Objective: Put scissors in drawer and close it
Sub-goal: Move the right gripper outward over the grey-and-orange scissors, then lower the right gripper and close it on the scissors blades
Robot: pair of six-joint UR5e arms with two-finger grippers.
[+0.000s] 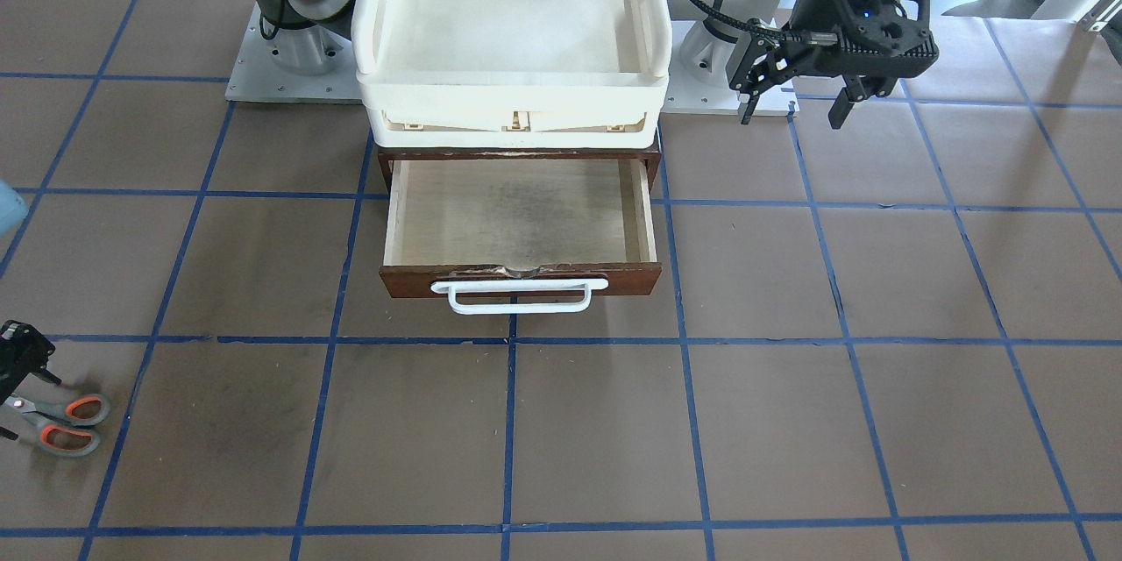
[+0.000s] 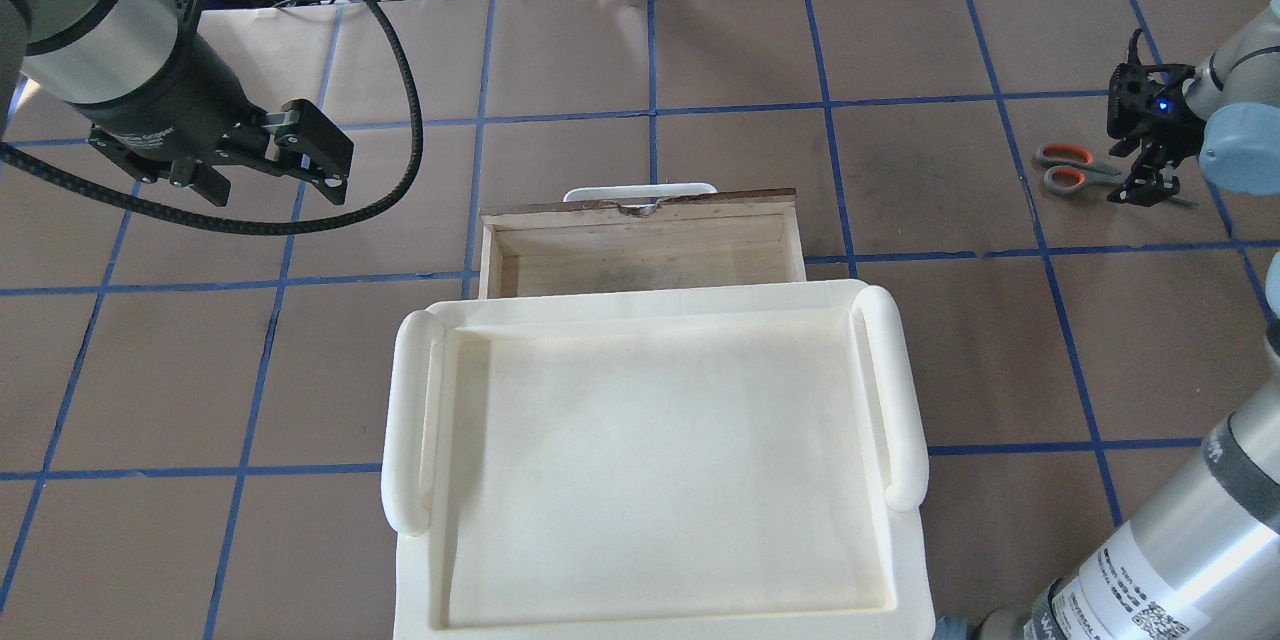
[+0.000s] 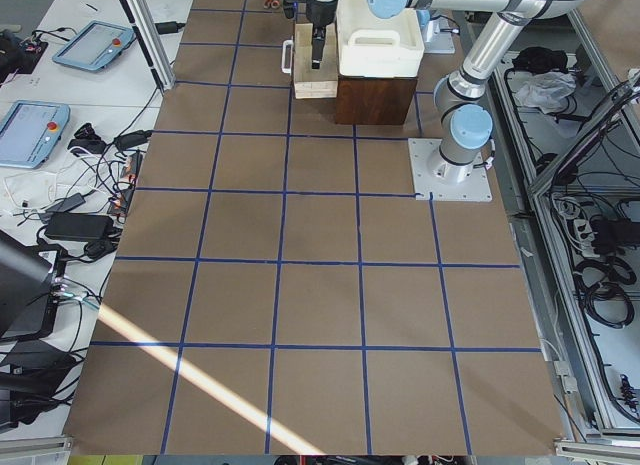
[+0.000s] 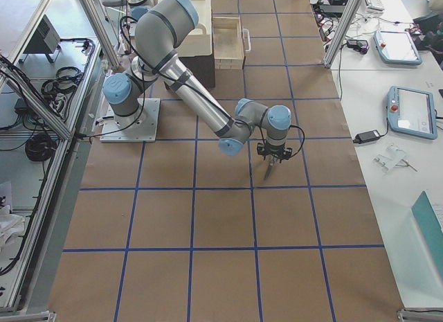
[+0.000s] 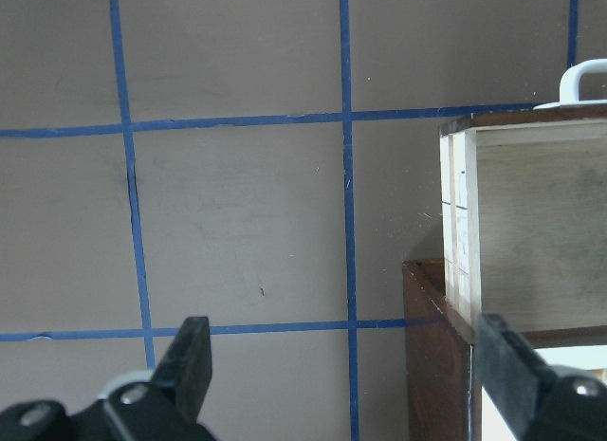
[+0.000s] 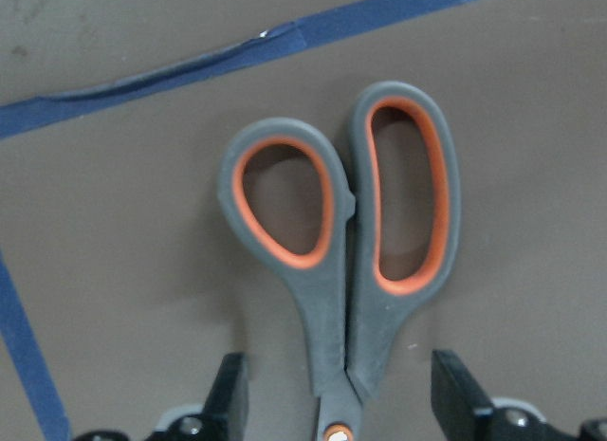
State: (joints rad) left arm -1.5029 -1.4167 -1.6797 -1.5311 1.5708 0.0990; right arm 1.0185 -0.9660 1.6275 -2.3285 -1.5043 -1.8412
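Observation:
The scissors point(image 1: 63, 423) lie flat on the table far to the drawer's right, with dark grey handles and orange-lined loops. They also show in the overhead view point(image 2: 1072, 167) and the right wrist view point(image 6: 341, 261). My right gripper point(image 6: 337, 403) is open directly over them, one finger on each side near the pivot, which hides the blades. It also shows in the overhead view point(image 2: 1145, 182). The brown drawer point(image 1: 526, 279) with its white handle point(image 1: 519, 294) is pulled open and empty. My left gripper point(image 2: 270, 170) is open and empty, in the air to the drawer's left point(image 5: 346, 365).
A cream-white plastic tray point(image 1: 513, 92) sits on top of the drawer's cabinet point(image 5: 432, 356). Blue tape lines grid the brown table. Desks with tablets and cables line the far side of the table point(image 3: 90, 135).

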